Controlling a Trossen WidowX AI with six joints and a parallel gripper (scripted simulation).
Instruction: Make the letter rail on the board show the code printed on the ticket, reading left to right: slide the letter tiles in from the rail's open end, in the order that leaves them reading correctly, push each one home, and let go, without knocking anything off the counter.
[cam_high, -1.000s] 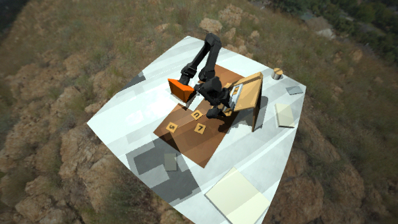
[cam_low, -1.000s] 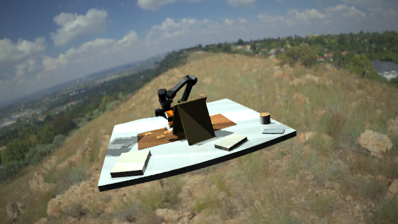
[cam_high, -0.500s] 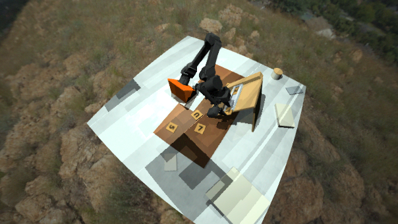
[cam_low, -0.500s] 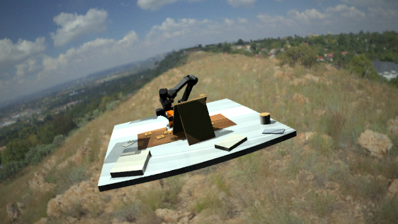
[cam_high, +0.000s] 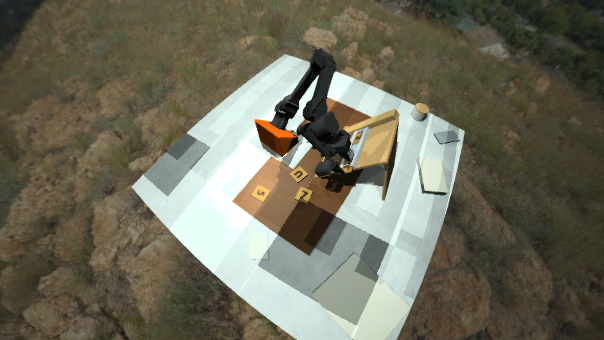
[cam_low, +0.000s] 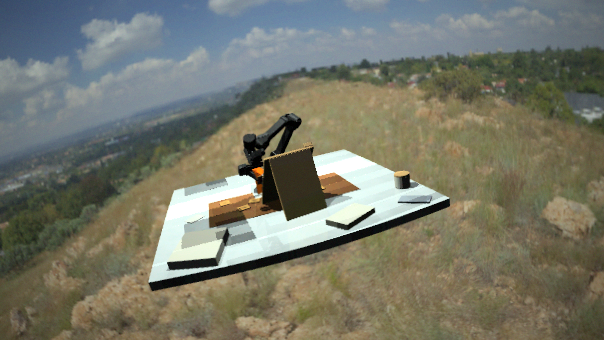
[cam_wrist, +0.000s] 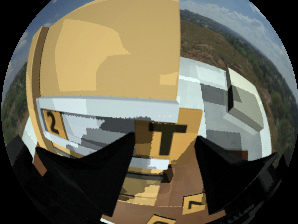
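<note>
The tan board (cam_high: 379, 142) (cam_low: 297, 182) (cam_wrist: 113, 50) stands tilted on the counter, with the pale letter rail (cam_wrist: 100, 111) (cam_high: 361, 142) across its face. A tile marked 2 (cam_wrist: 53, 124) sits in the rail at its far left end in the wrist view. My gripper (cam_wrist: 166, 139) (cam_high: 339, 166) is shut on a tile marked T (cam_wrist: 169, 137) and holds it at the rail's right end. Three loose tiles lie on the brown mat (cam_high: 285, 215): a U (cam_high: 298, 174), an S (cam_high: 260, 192) and an L (cam_high: 303, 194) (cam_wrist: 194, 203). I cannot make out the ticket's code.
The arm's base is orange. A small cylinder (cam_high: 420, 111) (cam_low: 401, 179) and a grey card (cam_high: 446, 136) (cam_low: 415, 199) lie at one corner. Flat pale blocks (cam_high: 432, 175) (cam_low: 350, 215) (cam_low: 197, 252) lie on the counter, and a small pale card (cam_high: 258, 246).
</note>
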